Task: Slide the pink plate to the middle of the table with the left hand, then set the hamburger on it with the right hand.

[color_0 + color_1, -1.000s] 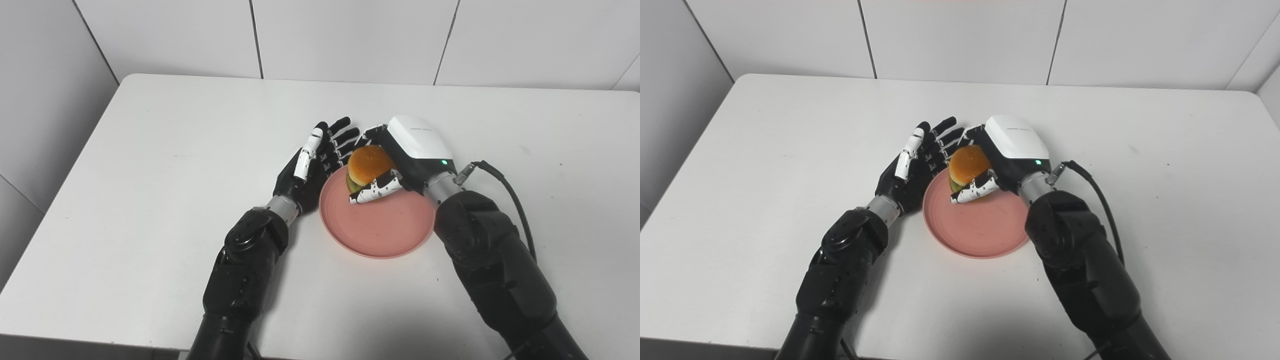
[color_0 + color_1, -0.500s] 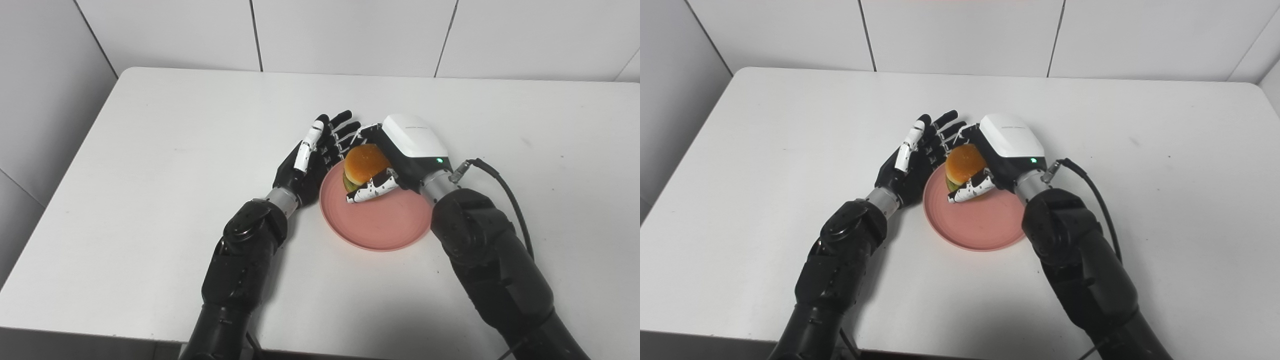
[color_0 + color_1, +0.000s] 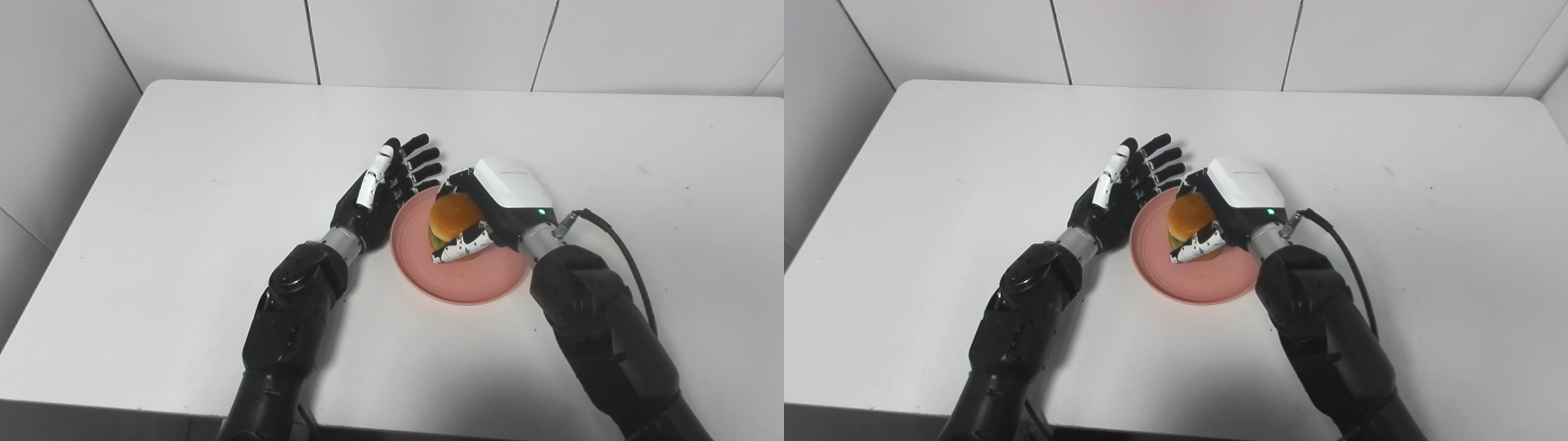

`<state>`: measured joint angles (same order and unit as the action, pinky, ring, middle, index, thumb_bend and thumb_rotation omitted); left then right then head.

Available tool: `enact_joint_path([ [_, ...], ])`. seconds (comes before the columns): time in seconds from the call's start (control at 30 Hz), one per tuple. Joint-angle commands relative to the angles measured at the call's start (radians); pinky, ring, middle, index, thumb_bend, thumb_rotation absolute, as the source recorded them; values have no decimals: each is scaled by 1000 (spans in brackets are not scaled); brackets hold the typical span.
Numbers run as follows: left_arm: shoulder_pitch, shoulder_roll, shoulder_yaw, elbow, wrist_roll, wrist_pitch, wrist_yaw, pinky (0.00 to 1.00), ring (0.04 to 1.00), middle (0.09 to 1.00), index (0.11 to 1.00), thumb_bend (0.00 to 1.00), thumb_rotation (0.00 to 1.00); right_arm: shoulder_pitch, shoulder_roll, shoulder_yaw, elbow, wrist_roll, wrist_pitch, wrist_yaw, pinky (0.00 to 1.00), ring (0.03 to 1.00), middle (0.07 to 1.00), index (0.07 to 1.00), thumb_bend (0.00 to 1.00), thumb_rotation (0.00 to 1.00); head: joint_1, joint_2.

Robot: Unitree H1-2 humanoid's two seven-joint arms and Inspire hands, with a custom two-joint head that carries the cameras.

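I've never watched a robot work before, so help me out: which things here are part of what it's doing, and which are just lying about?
Part of the job:
- pink plate, mid-table
- hamburger, over the plate, gripped by the right hand
- left hand, open beside the plate's left rim

Just there:
- white table
- black cable by the right wrist
- tiled wall
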<state>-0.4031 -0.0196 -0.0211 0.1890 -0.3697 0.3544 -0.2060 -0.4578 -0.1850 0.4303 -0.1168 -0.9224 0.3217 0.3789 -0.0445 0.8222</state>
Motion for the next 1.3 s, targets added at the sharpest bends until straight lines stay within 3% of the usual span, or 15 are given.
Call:
enact_joint_path([
  [0.0,54,12,9,45,13,87,22,869,875,880,880,397,1000,-30,1,-7,-13,-1,-19,-18,247,339,433,491,500,140,-2,1],
  [0.23,54,15,8,45,16,88,16,863,877,883,886,397,1000,-26,1,5,3,-10,-10,-9,252,343,437,491,504,144,-10,2],
  [0.3,53,15,9,47,15,89,17,865,879,884,887,400,1000,-27,-1,9,7,-17,-8,-5,298,398,484,492,509,150,-11,1],
  [0.33,52,14,10,48,15,90,18,866,880,884,886,402,1000,-28,-5,14,7,-27,-8,-1,367,474,551,569,582,248,-11,1],
  [0.5,53,12,13,46,13,94,18,861,882,887,879,402,1000,-33,-20,36,-5,-77,1,29,566,687,770,805,759,576,-15,0],
  [0.53,52,12,14,48,12,94,16,861,884,889,879,401,1000,-34,-20,36,-9,-80,3,36,583,705,790,823,771,599,-15,0],
  [0.6,51,12,15,51,10,92,13,874,908,911,900,405,1000,-33,-18,33,-14,-82,6,44,724,817,884,916,819,685,-15,-1],
  [0.7,52,12,17,52,9,88,11,874,909,908,888,408,1000,-28,-10,22,-20,-71,2,38,810,882,939,978,845,739,-16,-1],
  [0.87,53,15,13,52,11,85,8,876,911,907,896,416,1000,-23,-9,11,-33,-58,-12,28,835,909,961,1000,856,816,-14,0],
  [1.27,53,15,15,50,8,98,15,874,906,901,893,420,1000,-27,-13,8,-64,-60,-2,47,841,908,950,996,853,807,-26,-2],
])
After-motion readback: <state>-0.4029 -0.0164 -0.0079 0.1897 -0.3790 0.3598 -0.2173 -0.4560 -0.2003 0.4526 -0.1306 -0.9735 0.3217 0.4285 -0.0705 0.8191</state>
